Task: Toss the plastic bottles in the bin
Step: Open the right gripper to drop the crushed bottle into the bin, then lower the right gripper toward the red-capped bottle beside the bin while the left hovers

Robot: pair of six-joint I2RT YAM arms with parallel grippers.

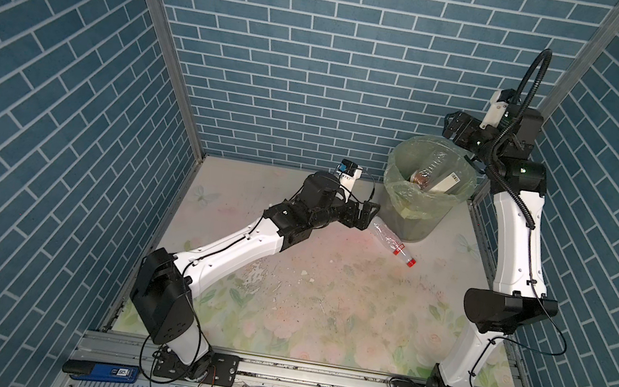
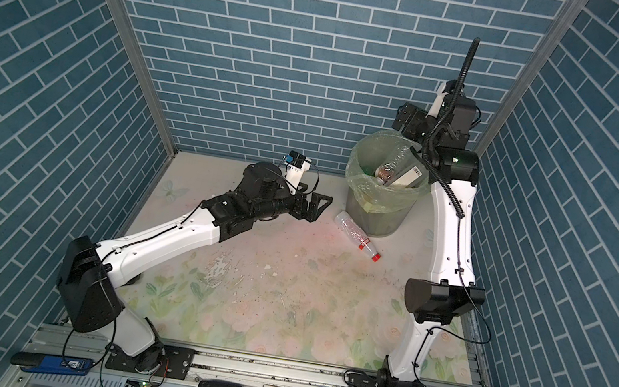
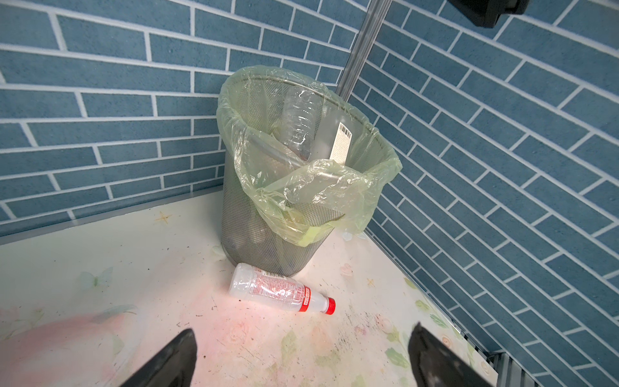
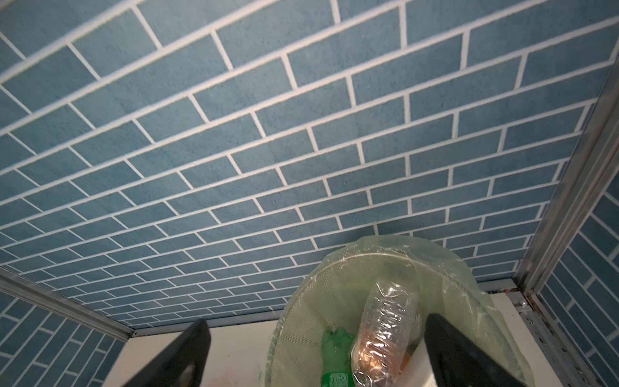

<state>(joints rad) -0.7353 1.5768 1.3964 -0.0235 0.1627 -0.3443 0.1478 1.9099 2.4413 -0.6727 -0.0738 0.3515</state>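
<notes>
Jaws spread wide and empty, the left gripper (image 1: 367, 211) hangs high over the worktop (image 1: 285, 283), a clear red-capped bottle (image 1: 392, 242) lying on its side just ahead of the jaws, beside the foot of the bin (image 1: 416, 224). The right gripper (image 1: 449, 126), jaws likewise wide and empty, hangs above the bin's far rim, over a crushed clear bottle (image 4: 385, 321) and a green bottle (image 4: 336, 351) inside.

The bottom edge of my right wrist view cuts off my right gripper (image 4: 318, 320), the bin (image 4: 294, 318) and the green bottle (image 4: 335, 348) inside it. My left wrist view shows only the tips of my left gripper (image 3: 303, 328). The print on the red-capped bottle (image 3: 278, 289) is too small to read
</notes>
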